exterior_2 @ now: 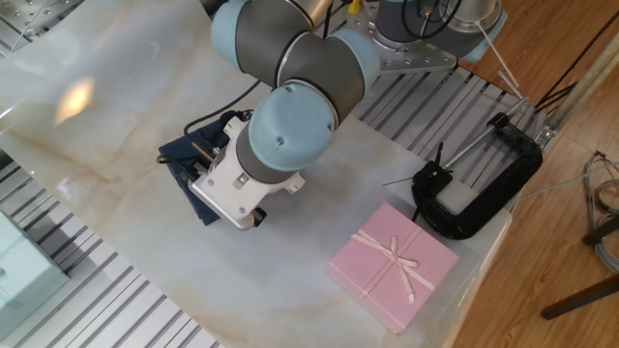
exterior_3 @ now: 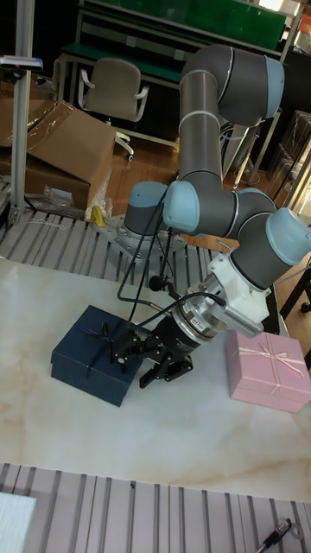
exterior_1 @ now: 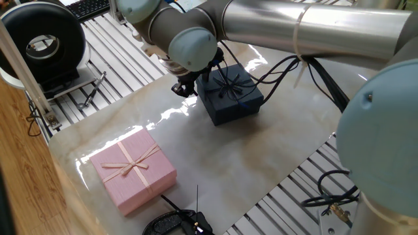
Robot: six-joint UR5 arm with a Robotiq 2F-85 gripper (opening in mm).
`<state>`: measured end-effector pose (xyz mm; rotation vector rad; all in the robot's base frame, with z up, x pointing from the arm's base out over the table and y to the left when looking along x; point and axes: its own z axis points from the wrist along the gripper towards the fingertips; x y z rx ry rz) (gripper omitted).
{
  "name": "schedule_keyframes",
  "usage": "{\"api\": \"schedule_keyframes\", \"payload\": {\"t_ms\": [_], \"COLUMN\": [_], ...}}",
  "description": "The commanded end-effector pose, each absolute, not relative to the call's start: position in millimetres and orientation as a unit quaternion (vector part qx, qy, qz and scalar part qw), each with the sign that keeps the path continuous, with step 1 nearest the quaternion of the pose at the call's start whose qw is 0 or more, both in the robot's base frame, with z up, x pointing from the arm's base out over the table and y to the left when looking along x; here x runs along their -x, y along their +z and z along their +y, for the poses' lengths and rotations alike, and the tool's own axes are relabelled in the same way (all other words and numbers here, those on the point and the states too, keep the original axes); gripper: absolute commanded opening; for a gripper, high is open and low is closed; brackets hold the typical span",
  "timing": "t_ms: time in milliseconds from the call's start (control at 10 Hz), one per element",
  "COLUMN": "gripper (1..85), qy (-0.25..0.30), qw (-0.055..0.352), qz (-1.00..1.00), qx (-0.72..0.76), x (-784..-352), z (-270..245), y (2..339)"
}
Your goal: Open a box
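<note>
The dark navy box [exterior_1: 230,96] with its ribbon bow stands lid-on at the middle of the marble table; its left part also shows in the other fixed view as the box [exterior_2: 182,160] and in the tall view as the box [exterior_3: 89,356]. My gripper [exterior_1: 187,85] is low at the box's left far corner. In the tall view the gripper [exterior_3: 141,359] shows its fingers spread, one over the lid's edge and one lower beside the wall. Nothing is lifted. In the other fixed view the wrist hides the fingers.
A pink box [exterior_1: 134,168] with a pink bow sits near the front edge, seen again as the pink box [exterior_2: 392,266]. A black clamp [exterior_2: 479,188] lies beside it. A light blue box [exterior_2: 19,266] is off the marble. A black round device [exterior_1: 42,42] stands at the far left.
</note>
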<state>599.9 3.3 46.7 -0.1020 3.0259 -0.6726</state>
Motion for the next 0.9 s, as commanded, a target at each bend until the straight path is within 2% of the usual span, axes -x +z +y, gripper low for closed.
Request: {"api": "schedule_keyframes", "payload": {"t_ms": [0, 700, 800], "gripper": [51.3, 51.3, 49.3], "qy": [-0.216, -0.225, -0.232], "qw": [0.017, 0.024, 0.021], "qz": [0.975, 0.973, 0.972], "qx": [0.047, 0.042, 0.04], "x": [-599.7, -604.0, -602.4], "z": [-2.2, -7.7, -12.1], "y": [46.4, 40.8, 43.3]}}
